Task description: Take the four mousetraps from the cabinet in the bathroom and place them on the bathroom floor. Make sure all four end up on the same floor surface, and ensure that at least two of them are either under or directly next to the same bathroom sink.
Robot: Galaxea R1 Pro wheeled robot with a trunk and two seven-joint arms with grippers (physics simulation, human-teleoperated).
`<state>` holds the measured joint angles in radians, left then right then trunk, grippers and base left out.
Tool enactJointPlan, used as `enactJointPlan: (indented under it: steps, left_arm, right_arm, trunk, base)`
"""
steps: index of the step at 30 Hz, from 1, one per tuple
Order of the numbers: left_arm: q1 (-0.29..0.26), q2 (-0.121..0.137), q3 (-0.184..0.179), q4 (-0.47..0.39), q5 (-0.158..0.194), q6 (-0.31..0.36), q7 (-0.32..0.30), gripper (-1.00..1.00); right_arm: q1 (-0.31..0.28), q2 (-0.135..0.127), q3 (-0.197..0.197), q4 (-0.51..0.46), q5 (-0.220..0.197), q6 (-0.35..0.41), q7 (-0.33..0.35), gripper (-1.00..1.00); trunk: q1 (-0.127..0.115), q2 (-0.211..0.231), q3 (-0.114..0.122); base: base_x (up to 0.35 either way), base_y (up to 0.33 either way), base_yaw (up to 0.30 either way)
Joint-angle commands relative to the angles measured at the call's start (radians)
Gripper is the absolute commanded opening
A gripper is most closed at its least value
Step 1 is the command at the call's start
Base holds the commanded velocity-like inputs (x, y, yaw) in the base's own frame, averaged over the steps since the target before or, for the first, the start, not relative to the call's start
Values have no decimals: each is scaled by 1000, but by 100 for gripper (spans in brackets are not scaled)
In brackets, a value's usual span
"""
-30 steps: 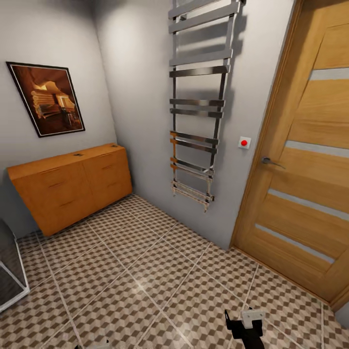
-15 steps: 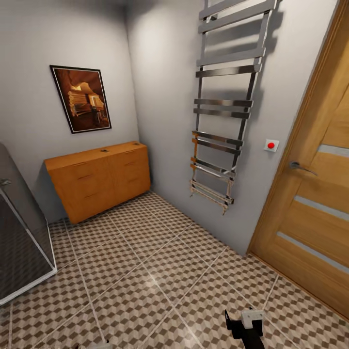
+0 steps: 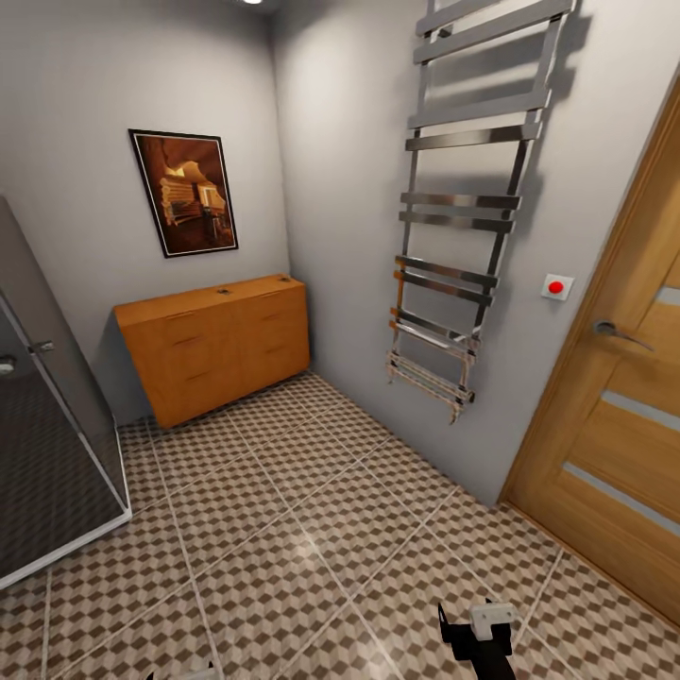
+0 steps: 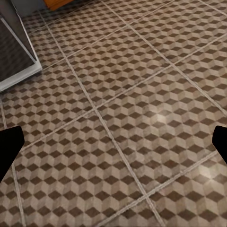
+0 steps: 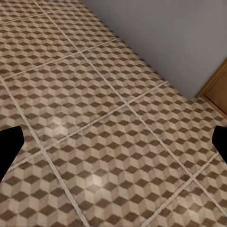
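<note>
I see the bathroom floor (image 3: 312, 529) ahead, cube-patterned tiles running to an orange cabinet (image 3: 215, 342) against the far wall under a framed picture (image 3: 185, 192), with a chrome towel rail (image 3: 463, 236) and a wooden door (image 3: 619, 425) on the right and a glass shower screen (image 3: 42, 453) at left. Right end effector (image 5: 113, 142) and left end effector (image 4: 113, 146) both hang over bare tiles, fingers wide apart, holding nothing.

Cube-patterned brown bathroom floor (image 3: 312, 529) with pale grout.
</note>
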<state>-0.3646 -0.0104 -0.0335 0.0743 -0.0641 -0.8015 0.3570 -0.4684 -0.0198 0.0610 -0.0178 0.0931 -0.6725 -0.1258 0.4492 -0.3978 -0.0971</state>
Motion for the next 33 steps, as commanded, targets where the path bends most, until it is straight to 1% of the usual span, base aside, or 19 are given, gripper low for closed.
enactJointPlan:
  steps: [1, 7, 17, 33]
  left_arm:
    - [-2, 0, -3, 4, -7, -4, 10, 100]
    - [-2, 0, -3, 4, -7, -4, 10, 100]
    - [-2, 0, -3, 4, -7, -4, 10, 100]
    - [-2, 0, -3, 4, -7, -4, 10, 100]
  right_arm:
    - [-1, 0, 6, 1, 10, -1, -10, 100]
    - [-1, 0, 5, 1, 10, -1, -11, 100]
    - [-1, 0, 5, 1, 10, -1, -10, 100]
    - [-1, 0, 5, 1, 10, -1, -11, 100]
  trunk:
    - [1, -2, -2]
    - [1, -2, -2]
    - [1, -2, -2]
    - [1, -2, -2]
  base:
    - [101, 0, 9]
    - [235, 0, 3]
    - [309, 0, 15]
    - [315, 0, 174]
